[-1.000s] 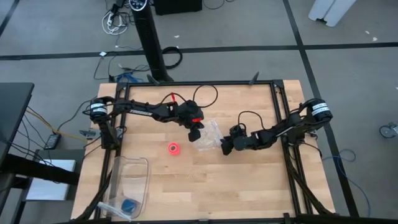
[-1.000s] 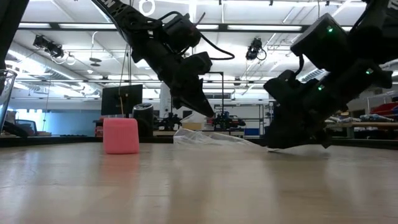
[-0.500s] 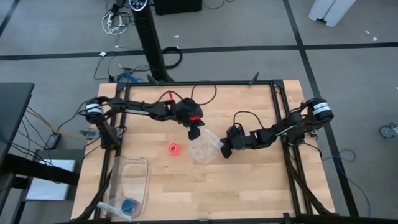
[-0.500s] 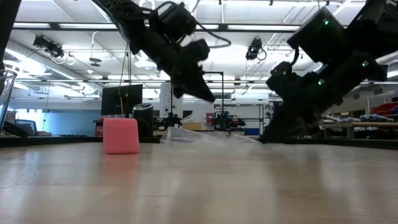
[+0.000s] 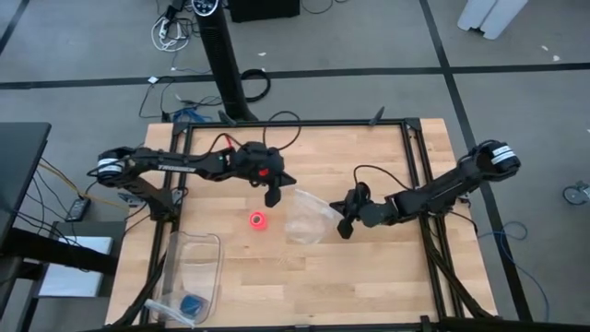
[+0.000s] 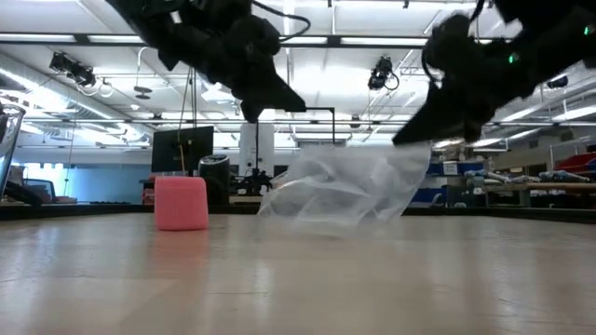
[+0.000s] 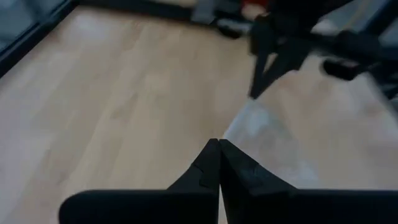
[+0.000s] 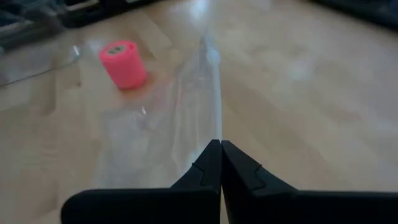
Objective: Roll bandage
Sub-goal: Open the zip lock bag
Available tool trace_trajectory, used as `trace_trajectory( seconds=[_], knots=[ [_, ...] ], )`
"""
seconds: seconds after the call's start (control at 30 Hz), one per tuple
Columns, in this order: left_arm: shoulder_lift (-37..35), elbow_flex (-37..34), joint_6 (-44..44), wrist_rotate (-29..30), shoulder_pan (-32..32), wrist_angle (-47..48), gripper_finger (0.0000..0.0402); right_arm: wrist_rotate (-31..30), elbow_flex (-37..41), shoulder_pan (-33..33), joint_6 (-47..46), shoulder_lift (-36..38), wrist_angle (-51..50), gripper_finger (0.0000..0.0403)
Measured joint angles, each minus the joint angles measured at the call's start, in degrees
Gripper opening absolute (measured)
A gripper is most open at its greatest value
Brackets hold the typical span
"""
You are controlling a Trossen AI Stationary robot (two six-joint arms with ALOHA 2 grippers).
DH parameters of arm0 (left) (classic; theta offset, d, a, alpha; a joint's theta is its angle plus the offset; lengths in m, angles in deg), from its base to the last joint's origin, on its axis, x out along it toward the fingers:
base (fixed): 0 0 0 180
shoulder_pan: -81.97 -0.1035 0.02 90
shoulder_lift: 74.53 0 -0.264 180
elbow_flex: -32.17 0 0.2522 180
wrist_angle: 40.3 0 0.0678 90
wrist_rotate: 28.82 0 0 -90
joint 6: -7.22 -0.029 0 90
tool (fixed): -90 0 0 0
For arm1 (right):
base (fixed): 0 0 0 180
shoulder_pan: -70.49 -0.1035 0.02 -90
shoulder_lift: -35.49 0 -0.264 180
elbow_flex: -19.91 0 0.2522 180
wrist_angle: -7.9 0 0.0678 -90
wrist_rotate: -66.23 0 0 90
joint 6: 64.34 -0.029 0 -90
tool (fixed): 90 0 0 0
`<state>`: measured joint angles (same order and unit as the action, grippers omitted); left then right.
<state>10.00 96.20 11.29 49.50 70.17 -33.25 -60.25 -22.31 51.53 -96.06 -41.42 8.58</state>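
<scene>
The bandage (image 5: 257, 219) is a small pink roll standing on end on the wooden table, also seen in the low view (image 6: 181, 202) and the right wrist view (image 8: 123, 63). To its right is a clear plastic bag (image 5: 309, 217). My right gripper (image 5: 343, 224) is shut on the bag's right edge, above the table. My left gripper (image 5: 273, 198) is shut with nothing in it. It hangs in the air up and left of the bag (image 6: 345, 186), far of the roll. My right gripper pinches the bag's edge (image 8: 216, 127) between its two shut fingers, coming from the table's right and slanting down. That edge is lifted (image 6: 414, 154). The bag hangs slack below the fingers, its lower part (image 6: 317, 216) on the table.
A clear plastic bin (image 5: 195, 266) stands at the near left corner with a small blue object (image 5: 191, 304) in it. A black frame (image 5: 413, 157) runs round the table. Bare wood lies near of the bag and roll.
My right gripper has risen from the table with the bag's edge, so the bag now stands up on that side instead of lying flat. My left gripper has gone up and toward the table's left edge, away from the bag. The roll has stayed put.
</scene>
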Motion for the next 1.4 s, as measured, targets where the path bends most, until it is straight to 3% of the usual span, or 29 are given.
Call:
trace_trajectory(
  seconds=[0.17, 0.33, 0.63, 0.77, 0.9, 1.13, 1.4],
  knots=[
    [-0.7, -6.0, 2.2, -5.1, 0.9, -10.0, 0.0027, -3.8, -6.0, -3.5, 4.2, 2.8, -9.6, 0.0],
    [-0.7, -8.9, 1.4, -6.6, 2.8, -16.2, 0.0081, -7.1, -13.1, -5.4, 5.8, 2.6, -18.9, 0.0],
    [-0.3, -9.4, -2.0, -6.6, 4.8, -12.9, 0.0187, -8.7, -17.9, -7.5, 7.4, 1.9, -22.7, 0.0],
    [-0.3, -9.4, -0.2, -5.1, 4.7, -10.9, 0.021, -2.9, -18.0, -6.3, -3.9, 1.3, -29.0, 0.0016],
    [-0.3, -9.4, 0.6, -3.4, 4.7, -11.2, 0.0213, 2.4, -18.0, -4.5, -13.4, -2.8, -36.2, 0.0067],
    [-0.3, -9.4, 0.7, -3.2, 4.7, -11.3, 0.0214, 10.6, -17.9, -1.5, -15.9, -13.2, -36.3, 0.0148],
    [-0.3, -9.4, 0.7, -3.3, 4.8, -11.3, 0.0214, 15.8, -18.1, 1.7, -16.5, -19.2, -35.7, 0.0144]
  ],
)
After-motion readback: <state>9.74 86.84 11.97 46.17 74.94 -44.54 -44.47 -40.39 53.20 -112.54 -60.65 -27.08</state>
